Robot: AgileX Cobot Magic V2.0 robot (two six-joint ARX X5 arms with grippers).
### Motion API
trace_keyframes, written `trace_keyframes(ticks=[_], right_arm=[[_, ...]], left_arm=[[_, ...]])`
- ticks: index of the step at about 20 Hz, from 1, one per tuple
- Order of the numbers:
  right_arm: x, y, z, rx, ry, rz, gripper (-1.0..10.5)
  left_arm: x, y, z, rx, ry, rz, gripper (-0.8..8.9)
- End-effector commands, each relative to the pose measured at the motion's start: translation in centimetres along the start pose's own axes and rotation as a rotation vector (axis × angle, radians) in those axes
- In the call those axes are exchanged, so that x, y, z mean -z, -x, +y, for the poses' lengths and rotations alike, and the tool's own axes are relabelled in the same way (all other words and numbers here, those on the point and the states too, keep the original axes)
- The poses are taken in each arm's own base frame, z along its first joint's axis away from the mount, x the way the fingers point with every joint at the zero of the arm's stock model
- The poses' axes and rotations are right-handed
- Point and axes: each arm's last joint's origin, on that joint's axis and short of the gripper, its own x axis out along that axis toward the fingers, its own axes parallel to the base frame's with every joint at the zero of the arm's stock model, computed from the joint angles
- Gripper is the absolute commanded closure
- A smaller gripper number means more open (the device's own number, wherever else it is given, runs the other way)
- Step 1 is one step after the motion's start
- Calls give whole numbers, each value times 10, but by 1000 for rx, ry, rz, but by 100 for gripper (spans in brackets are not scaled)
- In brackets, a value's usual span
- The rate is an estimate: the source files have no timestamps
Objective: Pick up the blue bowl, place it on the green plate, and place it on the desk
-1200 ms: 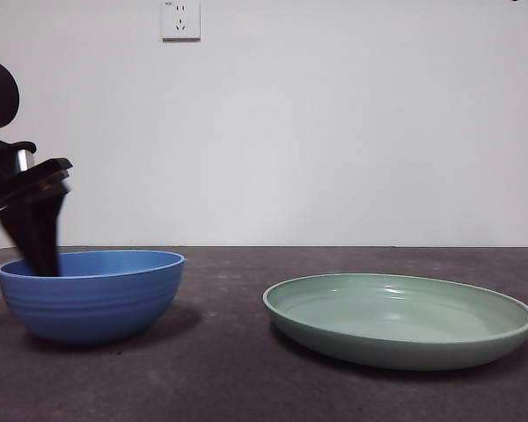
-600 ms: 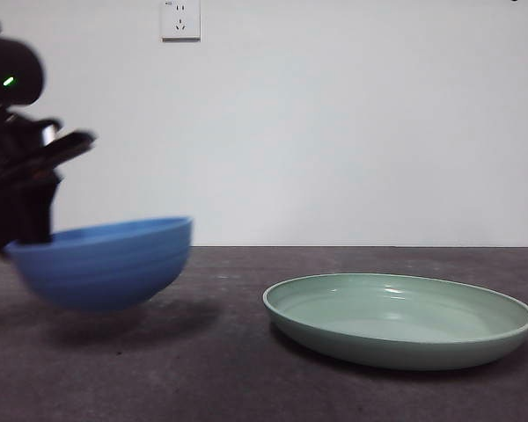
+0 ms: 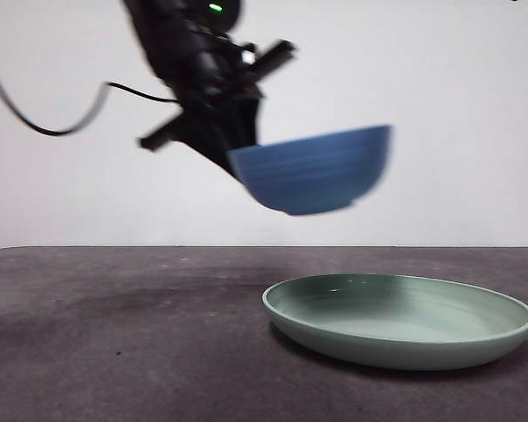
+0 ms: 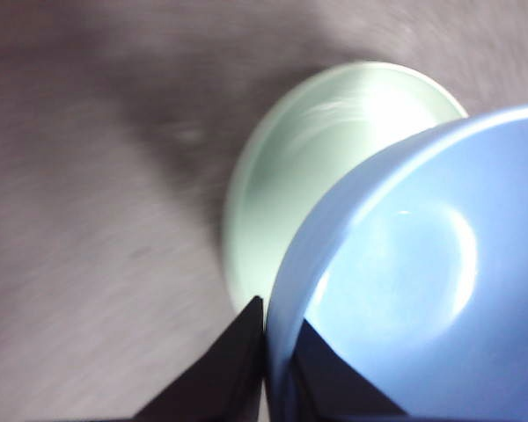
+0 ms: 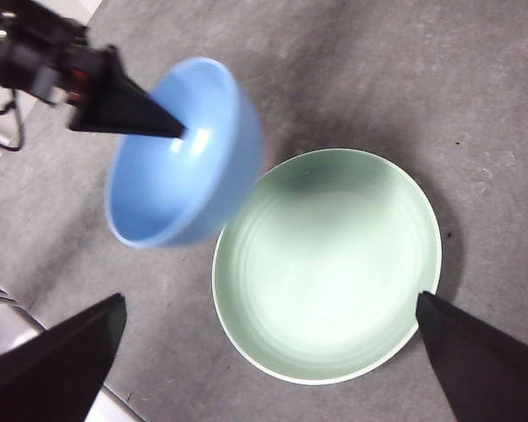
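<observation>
My left gripper [image 3: 238, 158] is shut on the rim of the blue bowl [image 3: 312, 171] and holds it in the air, tilted, above the left edge of the green plate [image 3: 396, 318]. In the left wrist view the gripper [image 4: 273, 338] pinches the bowl's wall [image 4: 405, 281], with the plate [image 4: 308, 167] below. The right wrist view shows the bowl [image 5: 180, 154] beside and above the plate [image 5: 326, 264], held by the left gripper [image 5: 172, 132]. My right gripper [image 5: 264, 352] is open, high above the plate. The plate rests on the dark desk [image 3: 123, 334].
A white wall with a socket stands behind the desk. A black cable [image 3: 35, 114] hangs from the left arm at the upper left. The desk's edge [image 5: 35, 290] and a pale floor show in the right wrist view.
The left gripper has lifted the blue bowl off the desk and carried it up and to the right, from the left side to above the plate's left edge.
</observation>
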Motion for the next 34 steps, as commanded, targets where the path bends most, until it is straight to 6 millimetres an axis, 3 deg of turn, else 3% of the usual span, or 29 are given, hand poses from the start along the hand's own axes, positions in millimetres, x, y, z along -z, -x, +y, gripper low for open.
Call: trace_keyframes(ticks=[1, 5, 10, 34], right_arm=[[-4, 1, 1, -4, 23, -10, 415], [-4, 1, 1, -4, 22, -9, 415], [-4, 1, 1, -4, 22, -8, 415], [-4, 1, 1, -4, 21, -7, 415]], left_arm=[[-15, -27, -17, -27, -40, 35, 798], [-25, -65, -36, -55, -101, 112, 798], [-26, -91, -38, -62, -112, 163, 798], [-22, -100, -39, -108, -181, 190, 786]])
